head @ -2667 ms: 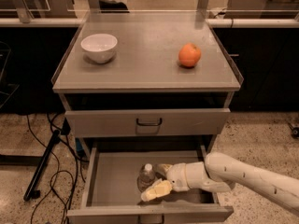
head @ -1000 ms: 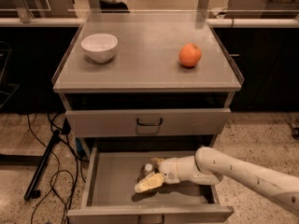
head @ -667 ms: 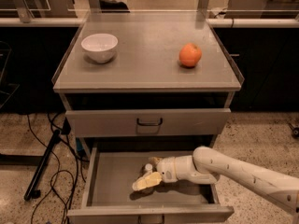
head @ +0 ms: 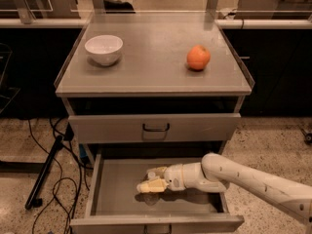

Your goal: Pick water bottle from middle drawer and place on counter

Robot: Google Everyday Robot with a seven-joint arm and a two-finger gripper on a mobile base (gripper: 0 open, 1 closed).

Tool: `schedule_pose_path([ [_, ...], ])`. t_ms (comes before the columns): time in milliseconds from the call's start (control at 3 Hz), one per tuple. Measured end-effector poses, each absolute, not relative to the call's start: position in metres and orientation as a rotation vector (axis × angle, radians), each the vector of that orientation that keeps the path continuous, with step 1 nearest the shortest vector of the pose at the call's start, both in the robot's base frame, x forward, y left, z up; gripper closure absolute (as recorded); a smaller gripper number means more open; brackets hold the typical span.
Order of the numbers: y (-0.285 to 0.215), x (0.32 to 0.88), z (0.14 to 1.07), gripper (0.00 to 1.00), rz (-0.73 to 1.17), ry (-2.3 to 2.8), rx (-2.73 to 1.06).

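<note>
Low inside the open middle drawer (head: 114,195), the gripper (head: 150,180) was held at the water bottle (head: 152,173), reached in from the right on the white arm (head: 243,177). Whether the claw was apart, together or clamped on the bottle could not be told, since the two were overlapped in the camera view.

The step in hand was judged to be the grasp. For it to be done well, the bottle should be taken around its body rather than at the cap, the hold should be confirmed before any lift, and the lift should be made straight up. That way the low drawer walls and the closed drawer front (head: 156,127) above are cleared before the arm is swung toward the counter (head: 146,74).

Little of the bottle was shown: only a pale top beside the claw and a faint clear shape below it, near the middle of the drawer floor. Its label could not be made out. Being light, smooth plastic, it was judged likely to slip or tip if nudged before being gripped.

On the counter, an orange fruit (head: 198,57) was seen at the right and a white bowl (head: 103,48) at the left, well apart, with bare grey top left between them where the bottle could be set.
</note>
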State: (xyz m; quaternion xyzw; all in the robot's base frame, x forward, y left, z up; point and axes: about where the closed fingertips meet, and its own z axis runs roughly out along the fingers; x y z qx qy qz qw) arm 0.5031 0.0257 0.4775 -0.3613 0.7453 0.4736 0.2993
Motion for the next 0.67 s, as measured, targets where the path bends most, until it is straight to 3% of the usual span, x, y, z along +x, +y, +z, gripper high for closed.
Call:
schedule_pose_path([
  [667, 0.0258, 0.5031, 0.4775, 0.85, 1.258, 1.979, -0.959],
])
